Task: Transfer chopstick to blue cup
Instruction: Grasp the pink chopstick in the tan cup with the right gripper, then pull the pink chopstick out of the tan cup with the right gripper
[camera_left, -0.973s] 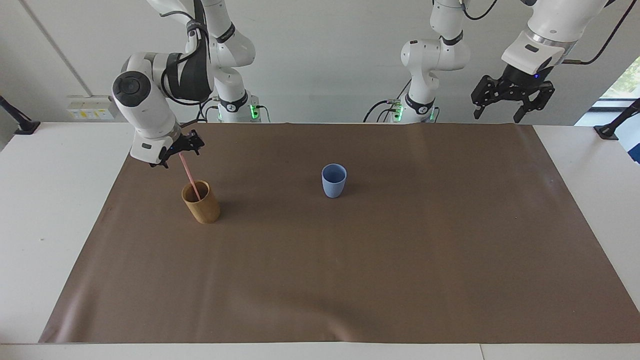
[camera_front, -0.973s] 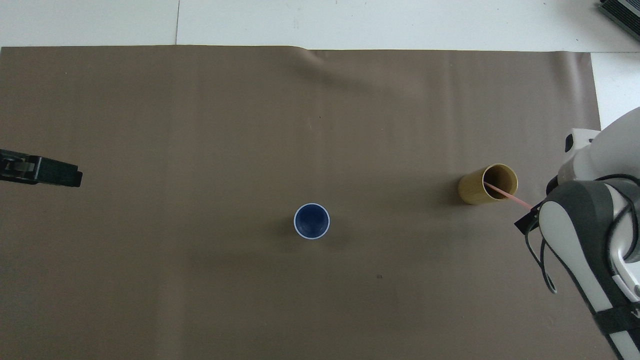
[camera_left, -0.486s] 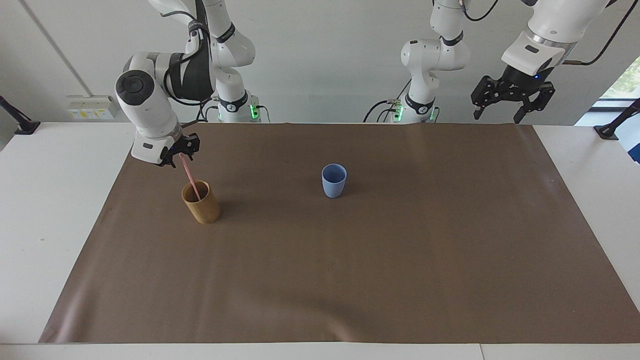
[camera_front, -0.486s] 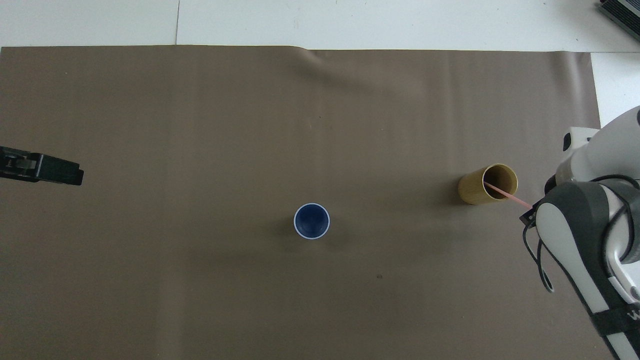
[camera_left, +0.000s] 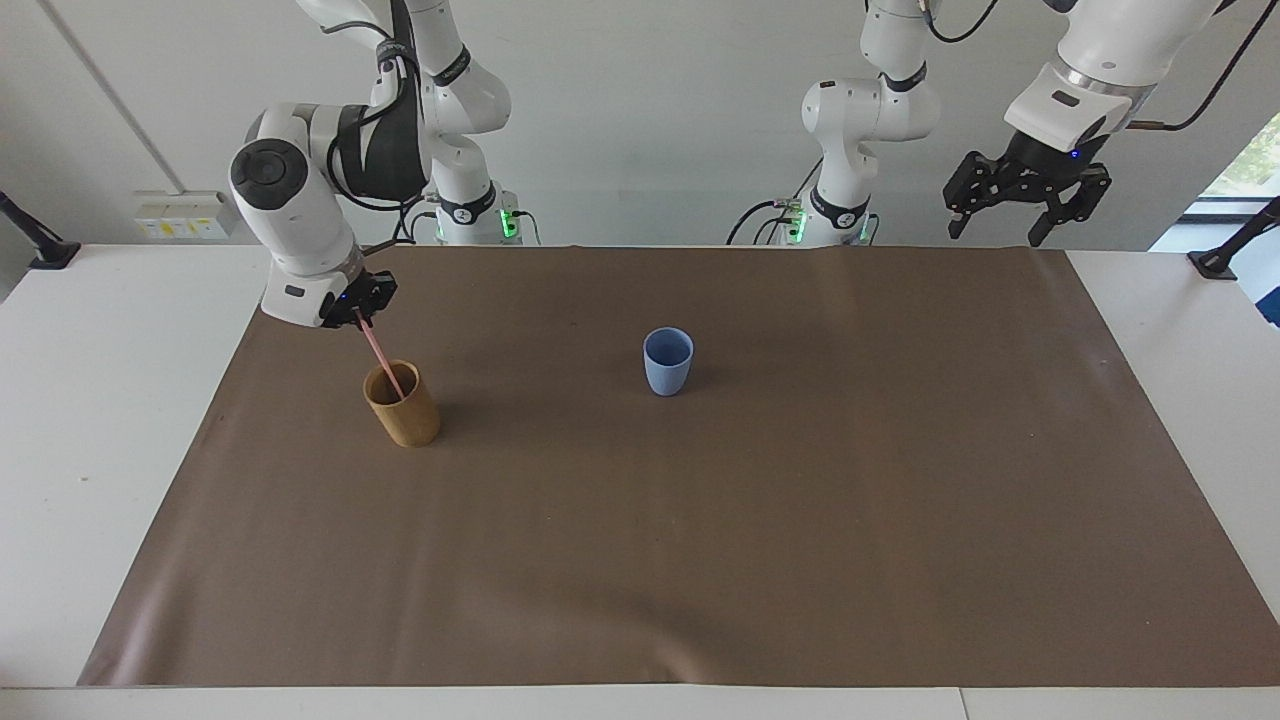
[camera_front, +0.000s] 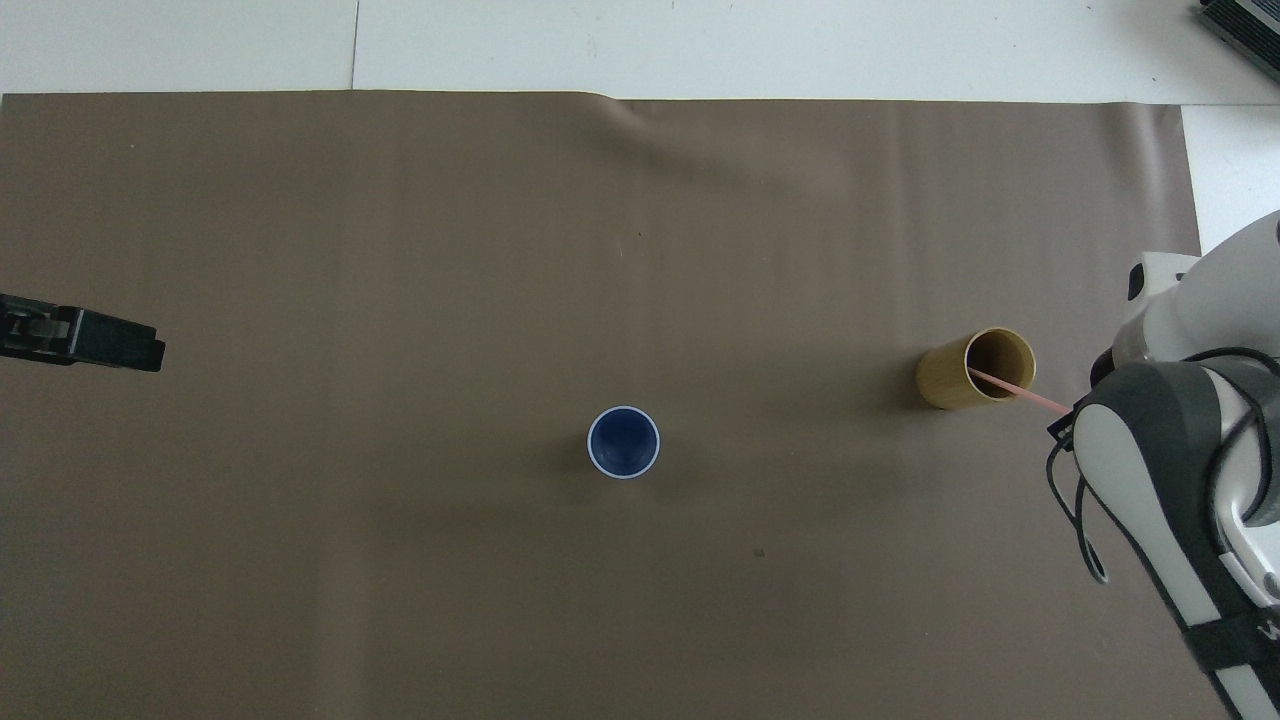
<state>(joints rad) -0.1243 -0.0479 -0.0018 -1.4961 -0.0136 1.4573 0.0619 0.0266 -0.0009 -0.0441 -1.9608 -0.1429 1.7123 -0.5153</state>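
The right gripper (camera_left: 362, 314) is closed on the upper end of the chopstick (camera_left: 381, 353), its fingertips pinched together around the stick. From the fingertips the stick slants downward into the tan wooden cup (camera_left: 402, 404), where its lower end is out of sight below the rim. In the overhead view the visible length of the stick runs from inside the cup's mouth out over the rim to the gripper at the arm's edge. The chopstick has not left the wooden cup.

Handling judgement: the chopstick is thin, straight and probably very light and stiff. Its smooth, narrow shaft offers little contact area, so it may pivot or slide between the fingertips if knocked against a rim. A hold near the top end, as here, leaves the long free length below the fingers. That length suits lowering into a cup but can swing.

The blue cup (camera_left: 667, 361) stands upright, well apart from the fingers, toward the middle of the brown mat (camera_left: 700, 560). It is small and likely light, so a tilted stick pressing its rim could tip it.

The left gripper (camera_left: 1026, 196) waits raised at its own end of the table, with its fingers spread open and holding nothing.
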